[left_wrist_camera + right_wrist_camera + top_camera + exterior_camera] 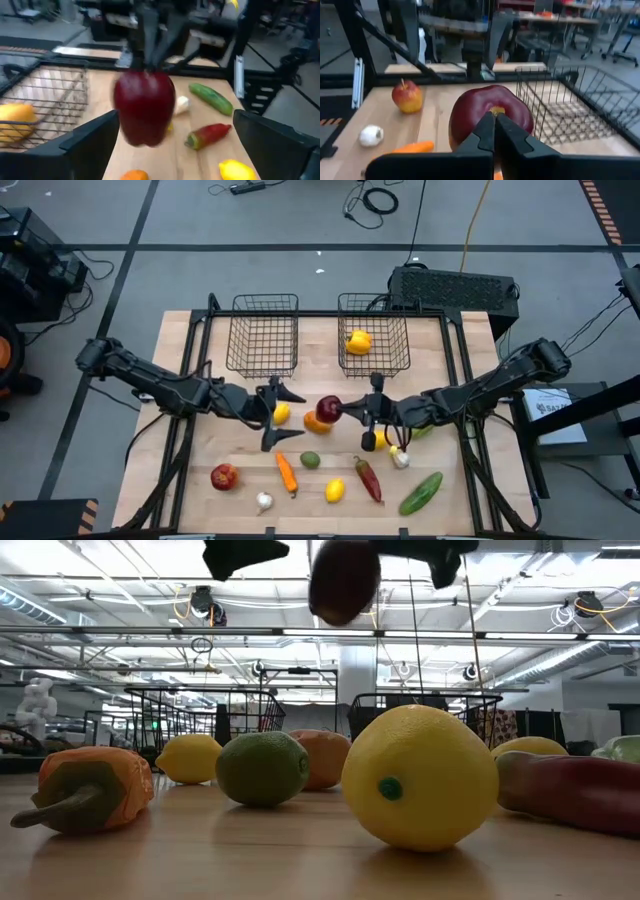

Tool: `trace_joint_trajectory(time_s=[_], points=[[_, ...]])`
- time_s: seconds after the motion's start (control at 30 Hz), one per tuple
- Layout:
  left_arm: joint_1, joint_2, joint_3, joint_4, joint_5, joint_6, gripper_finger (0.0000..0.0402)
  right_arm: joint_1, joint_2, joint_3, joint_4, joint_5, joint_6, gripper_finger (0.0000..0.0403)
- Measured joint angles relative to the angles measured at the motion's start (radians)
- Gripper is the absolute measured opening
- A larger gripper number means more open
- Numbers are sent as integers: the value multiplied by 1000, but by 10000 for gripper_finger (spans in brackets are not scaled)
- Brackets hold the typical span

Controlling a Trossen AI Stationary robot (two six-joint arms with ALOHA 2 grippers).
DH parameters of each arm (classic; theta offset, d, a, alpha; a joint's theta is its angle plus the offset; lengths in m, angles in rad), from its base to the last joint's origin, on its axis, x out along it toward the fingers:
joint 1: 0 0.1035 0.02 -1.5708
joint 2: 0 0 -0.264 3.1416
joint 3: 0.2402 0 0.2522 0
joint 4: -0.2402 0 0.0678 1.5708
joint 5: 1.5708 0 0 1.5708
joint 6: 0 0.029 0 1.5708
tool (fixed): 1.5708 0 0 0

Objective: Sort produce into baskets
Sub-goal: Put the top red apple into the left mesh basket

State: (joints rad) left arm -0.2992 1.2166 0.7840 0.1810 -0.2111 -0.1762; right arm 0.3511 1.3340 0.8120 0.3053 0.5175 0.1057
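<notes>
Wooden table (190,480), wide, with two dark wire baskets at the far edge. Left basket (264,332) with nothing visible inside; right basket (373,335) with one yellow pepper (358,341).

Left arm across the table from the left, its left gripper (277,414) near the middle, jaws spread wide and holding nothing, one finger (87,147) on each side of the apple in the left wrist view but apart from it. Right arm from the right, its right gripper (362,411) pressed fully together on the stem of a dark red apple (329,409), lifted above the table between the two grippers; in the right wrist view, closed fingertips (492,131) at the stem hollow of this apple.

Just under the left gripper, a yellow lemon (281,413); beside the lifted apple, an orange fruit (318,423). Nearer the front edge: green cucumber (421,492), red chilli (368,478), long orange pepper (287,473), second red apple (224,476), lime (310,460), another lemon (335,491), white garlic (264,502), second garlic (400,460) close to the right arm.
</notes>
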Motion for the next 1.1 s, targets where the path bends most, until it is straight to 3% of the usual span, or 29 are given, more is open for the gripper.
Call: trace_joint_trajectory(time_s=[0.2, 0.37, 0.73, 0.93, 1.1], points=[[-8, 55, -1, -3, -94, -13, 400, 0, -1, 0, 57, 0, -51, 0], [24, 101, -1, 48, -96, -26, 400, 0, -1, 0, 89, 0, -72, 0], [81, 158, -1, 155, -60, 9, 400, 0, -1, 0, 88, 1, -77, 0], [113, 156, -1, 169, 54, 28, 400, 0, -1, 0, 88, 0, -85, 0], [120, 156, -1, 175, 90, 57, 400, 0, -1, 0, 88, 0, -88, 0]])
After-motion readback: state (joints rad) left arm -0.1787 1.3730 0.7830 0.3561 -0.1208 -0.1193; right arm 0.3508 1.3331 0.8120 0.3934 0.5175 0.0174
